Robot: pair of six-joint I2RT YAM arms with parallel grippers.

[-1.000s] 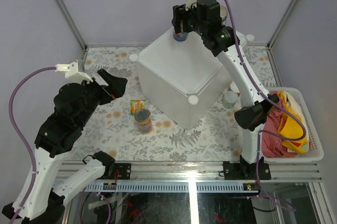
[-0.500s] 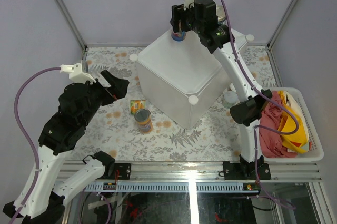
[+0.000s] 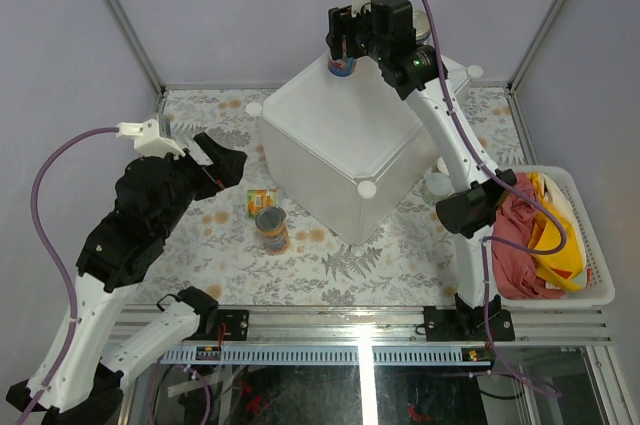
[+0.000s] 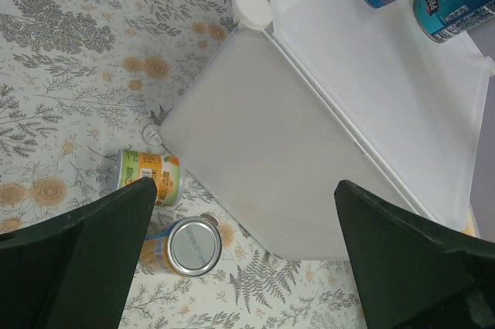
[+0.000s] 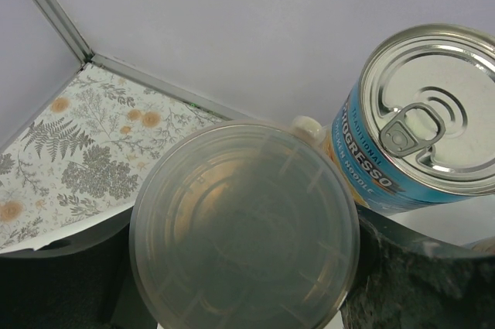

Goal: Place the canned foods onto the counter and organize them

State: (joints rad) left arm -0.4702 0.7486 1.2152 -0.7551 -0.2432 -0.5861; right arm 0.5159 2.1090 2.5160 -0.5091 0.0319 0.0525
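Done: blue can [image 5: 418, 112] stands on the white box surface [image 3: 340, 145].
Right gripper [image 3: 343, 53]: squeezing lidded can [image 5: 244, 228] beside it.
Left gripper [image 3: 222, 163]: open, empty.
To do: lying can [image 4: 149, 176], standing can [image 4: 186, 248], both below.

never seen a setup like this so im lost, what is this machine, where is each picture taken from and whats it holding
This is a robot: a left arm and a right arm, bolted at the near edge of a table. The wide picture looks down from above and behind them; the other two come from a camera on each wrist. A white box stands on the table, with a lying tin and an upright tin beside it. A basket of cloths sits on the right. The left fingers are open and empty. The right fingers are shut on a clear-lidded tin at the box's far corner, next to a blue tin with a pull-tab top.
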